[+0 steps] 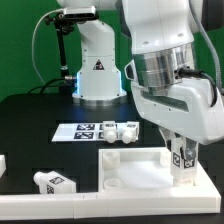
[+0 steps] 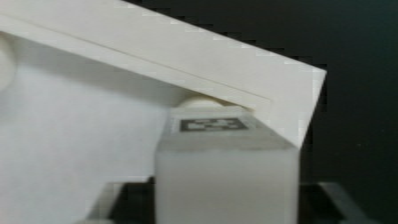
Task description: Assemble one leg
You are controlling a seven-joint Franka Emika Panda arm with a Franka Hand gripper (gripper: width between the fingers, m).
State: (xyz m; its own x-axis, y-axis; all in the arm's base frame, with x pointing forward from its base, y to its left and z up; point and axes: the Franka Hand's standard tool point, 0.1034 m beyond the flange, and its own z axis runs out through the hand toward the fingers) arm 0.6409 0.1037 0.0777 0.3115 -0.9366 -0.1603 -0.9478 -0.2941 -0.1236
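My gripper is shut on a leg, a white block with a black-and-white tag, and holds it upright at the corner of the large white square panel on the exterior view's right. In the wrist view the leg stands between my jaws, its lower end against the panel's raised rim at a corner. My gripper grips the leg's upper part. I cannot tell whether the leg is seated in a socket.
Two more legs lie on the marker board behind the panel. Another leg lies at the front on the exterior view's left. A white part shows at the left edge. The robot base stands at the back.
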